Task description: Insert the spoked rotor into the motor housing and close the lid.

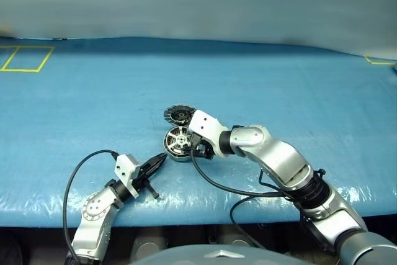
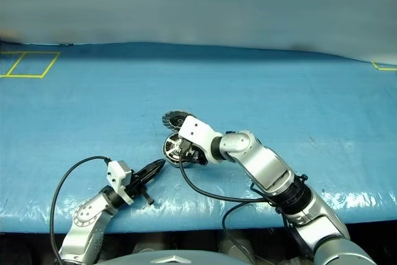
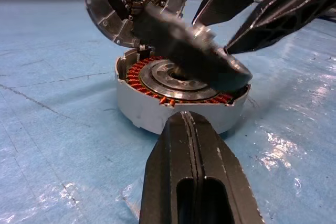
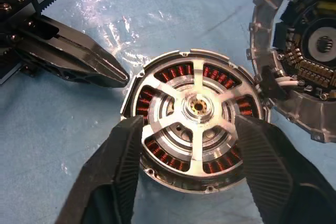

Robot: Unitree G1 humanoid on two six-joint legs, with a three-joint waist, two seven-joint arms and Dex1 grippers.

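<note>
Head view, left gripper (image 1: pixel 162 158): lying nearest, low over the table; its black fingers are pressed together into one tapered wedge aimed at the motor housing (image 1: pixel 175 156).
Head view, right gripper (image 1: pixel 200 149): lowered from the right onto the housing, behind a white block-shaped wrist.
Head view, lid (image 1: pixel 177 115): a round grey disc with a toothed-looking rim, set just behind the housing.
Head view, table (image 1: pixel 279 79): covered in crinkled, glossy blue sheeting; a yellow tape rectangle (image 1: pixel 25 59) is marked at the far left.
Left wrist view, housing: a squat grey cylinder with a smooth wall, orange-copper windings ringed around a polished silver centre.
Left wrist view, spoked rotor (image 3: pixel 202 59): seen dark-rimmed and tilted, one edge down in the housing, the other raised.
Right wrist view, rotor: bright machined spokes radiate from a brass-centred hub, copper showing between them.
Right wrist view, right fingers (image 4: pixel 126 161): ribbed black pads are spread apart, one on each side of the rotor; contact cannot be told.
</note>
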